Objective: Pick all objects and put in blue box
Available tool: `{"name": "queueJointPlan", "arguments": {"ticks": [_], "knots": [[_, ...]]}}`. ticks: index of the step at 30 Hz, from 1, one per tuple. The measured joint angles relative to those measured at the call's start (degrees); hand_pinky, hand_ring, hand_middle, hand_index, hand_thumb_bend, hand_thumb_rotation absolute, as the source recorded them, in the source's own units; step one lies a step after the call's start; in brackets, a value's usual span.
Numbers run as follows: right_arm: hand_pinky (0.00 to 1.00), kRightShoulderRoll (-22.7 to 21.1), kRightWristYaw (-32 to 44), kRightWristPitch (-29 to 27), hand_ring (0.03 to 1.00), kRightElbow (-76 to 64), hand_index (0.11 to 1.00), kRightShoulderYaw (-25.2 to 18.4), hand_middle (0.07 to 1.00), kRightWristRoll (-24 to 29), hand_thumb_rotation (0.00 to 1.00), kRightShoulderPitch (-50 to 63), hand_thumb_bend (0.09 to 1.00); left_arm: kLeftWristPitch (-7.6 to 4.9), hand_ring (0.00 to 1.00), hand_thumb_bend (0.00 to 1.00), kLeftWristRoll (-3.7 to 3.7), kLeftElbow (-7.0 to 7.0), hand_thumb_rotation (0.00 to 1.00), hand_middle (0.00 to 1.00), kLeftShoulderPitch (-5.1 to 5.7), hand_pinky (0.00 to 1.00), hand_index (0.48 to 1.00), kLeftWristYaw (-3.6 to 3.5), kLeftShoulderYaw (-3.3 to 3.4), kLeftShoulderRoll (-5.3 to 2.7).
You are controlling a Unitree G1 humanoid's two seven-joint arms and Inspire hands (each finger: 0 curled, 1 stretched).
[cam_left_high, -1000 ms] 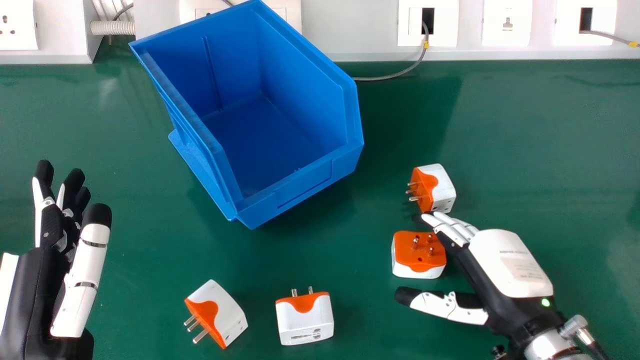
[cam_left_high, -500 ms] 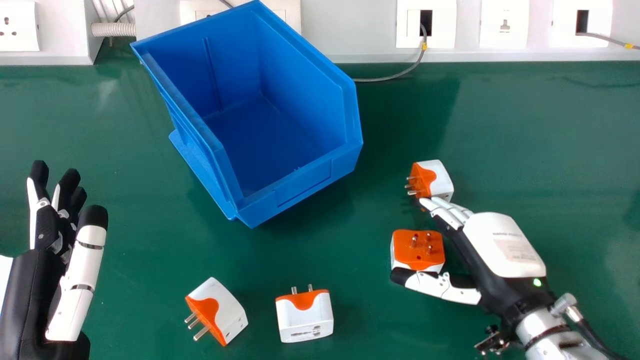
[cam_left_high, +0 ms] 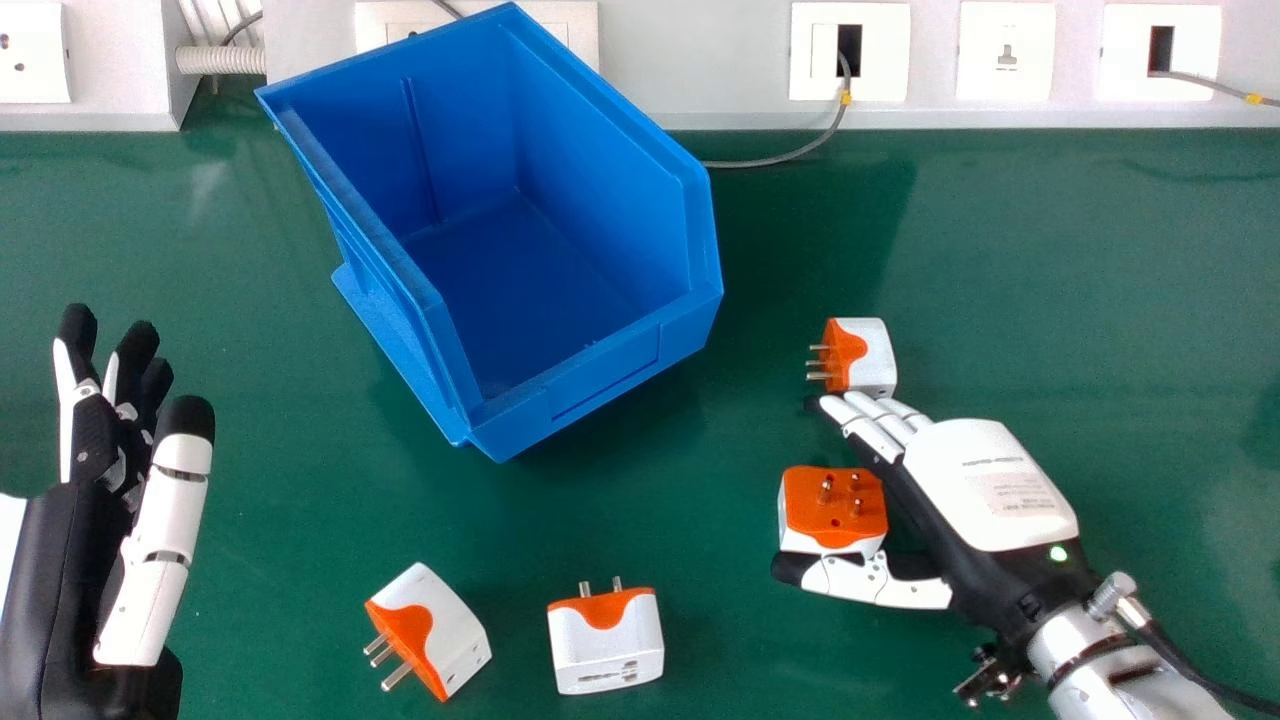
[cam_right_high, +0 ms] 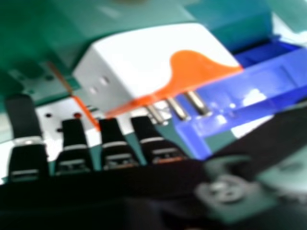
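Two plugs (cam_left_high: 450, 625) are lying at the bottom. At lower left, the left hand (cam_left_high: 65, 545) is pointing straight fingers up. At lower right, the right hand (cam_left_high: 985, 485) is holding its fingers straight, apart from its thumb. A third plug (cam_left_high: 832, 508) is sitting between. A fourth plug (cam_left_high: 875, 355) is lying just past the fingers. The box (cam_left_high: 600, 375) is sitting at upper left.

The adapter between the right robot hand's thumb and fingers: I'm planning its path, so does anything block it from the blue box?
On the table, nothing visible stands between the adapter and the blue box. Only the box's near wall rises before its inside, so the adapter would likely need lifting over it.
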Motion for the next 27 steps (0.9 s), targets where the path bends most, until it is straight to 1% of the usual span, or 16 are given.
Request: {"name": "queueJointPlan", "arguments": {"ticks": [5,9,11,13,17,22,27], "knots": [[0.83,-2.0,0.2,0.8,0.902,-0.9,0.911,2.3,0.926,-2.4,1.00,-0.4,0.556,0.34,1.00,0.31,0.44,0.01,0.74,1.00,-0.58,1.00,0.981,0.11,0.00,0.00],[0.85,-3.4,1.0,0.8,0.912,-1.4,0.926,3.3,0.936,-2.4,1.00,-0.5,0.549,0.37,1.00,0.30,0.39,0.02,0.75,1.00,-1.07,1.00,0.984,-0.03,0.01,-0.01],[0.86,-3.8,1.5,0.8,0.916,-1.7,0.928,3.3,0.940,-2.4,1.00,-0.5,0.544,0.37,1.00,0.30,0.40,0.03,0.75,1.00,-1.12,1.00,0.982,-0.02,0.01,-0.01],[0.87,-4.5,2.5,0.8,0.921,-2.3,0.931,3.3,0.944,-2.3,1.00,-0.5,0.542,0.39,1.00,0.31,0.43,0.03,0.75,1.00,-1.12,1.00,0.982,0.02,0.04,-0.01],[0.87,-5.6,4.2,0.8,0.919,-3.1,0.929,3.3,0.944,-2.2,0.99,-1.1,0.547,0.50,1.00,0.35,0.44,0.03,0.76,1.00,-1.10,1.00,0.981,0.11,0.17,-0.01],[0.86,-7.1,6.9,1.0,0.921,-2.4,0.935,3.0,0.949,-2.0,0.98,-3.6,0.547,0.54,1.00,0.36,0.44,0.03,0.76,1.00,-1.13,1.00,0.982,0.07,0.16,-0.01],[0.85,-7.5,8.9,1.5,0.912,-1.3,0.929,2.8,0.942,-2.0,0.91,-5.6,0.543,0.49,1.00,0.34,0.43,0.04,0.76,1.00,-1.05,1.00,0.984,-0.09,0.16,-0.01]]}}
